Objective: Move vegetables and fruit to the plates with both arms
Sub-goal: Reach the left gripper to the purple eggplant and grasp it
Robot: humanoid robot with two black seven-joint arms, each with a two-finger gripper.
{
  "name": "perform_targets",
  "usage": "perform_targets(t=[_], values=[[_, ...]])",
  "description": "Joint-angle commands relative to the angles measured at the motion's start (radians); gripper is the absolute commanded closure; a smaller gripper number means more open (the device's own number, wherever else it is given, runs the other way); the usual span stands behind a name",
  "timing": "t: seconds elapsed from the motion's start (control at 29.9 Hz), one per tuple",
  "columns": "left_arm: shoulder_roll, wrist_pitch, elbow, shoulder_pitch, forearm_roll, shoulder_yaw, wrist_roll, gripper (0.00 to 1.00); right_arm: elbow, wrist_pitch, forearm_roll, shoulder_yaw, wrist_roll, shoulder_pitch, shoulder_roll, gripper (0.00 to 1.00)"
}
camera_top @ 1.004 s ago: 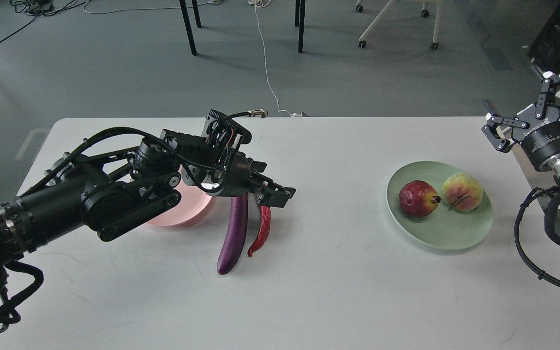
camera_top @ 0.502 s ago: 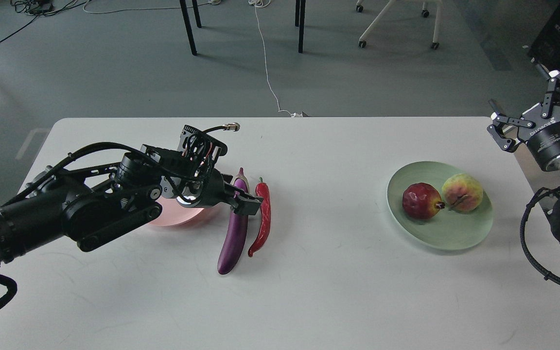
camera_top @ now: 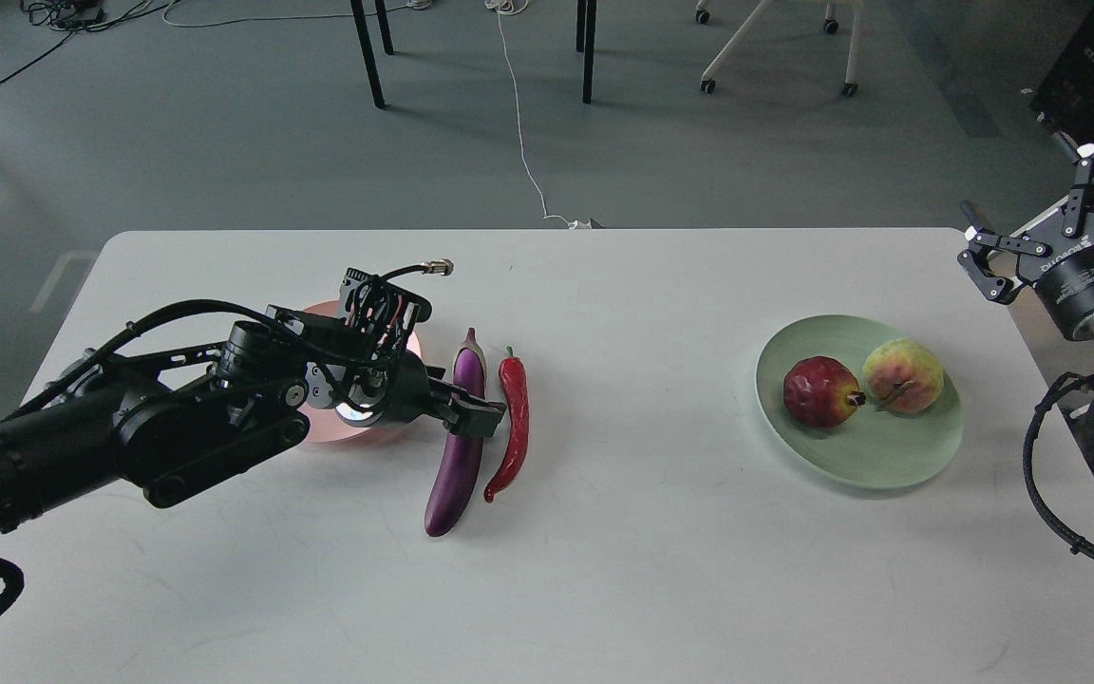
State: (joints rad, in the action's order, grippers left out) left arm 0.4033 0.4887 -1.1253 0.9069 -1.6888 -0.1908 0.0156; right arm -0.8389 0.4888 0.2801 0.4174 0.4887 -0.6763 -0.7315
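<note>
Mint plate: pomegranate, blushed fruit | left hand at eggplant, grip unclear | right hand spread

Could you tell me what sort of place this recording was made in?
Most likely a robotics lab or office workspace. A plain white table stands on grey carpet, loose cables trail across the floor, and the legs of a wheeled chair and dark table legs show behind.
</note>
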Motion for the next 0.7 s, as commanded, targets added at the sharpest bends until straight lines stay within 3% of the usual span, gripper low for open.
perform_targets(t=[0.0,0.33,0.67], values=[[-0.003,0.0,-0.004,-0.011,0.001,-0.001,-0.003,0.03,0.0,0.0,-0.001,0.004,0.0,0.004,0.001,0.05],[-0.004,0.0,-0.01,-0.019,0.035,-0.001,-0.029,0.07,0.0,0.0,0.001,0.006,0.0,0.012,0.0,0.05],[-0.004,0.0,-0.011,-0.019,0.098,-0.001,-0.052,0.44,0.0,0.0,-0.001,0.008,0.0,0.017,0.0,0.05]])
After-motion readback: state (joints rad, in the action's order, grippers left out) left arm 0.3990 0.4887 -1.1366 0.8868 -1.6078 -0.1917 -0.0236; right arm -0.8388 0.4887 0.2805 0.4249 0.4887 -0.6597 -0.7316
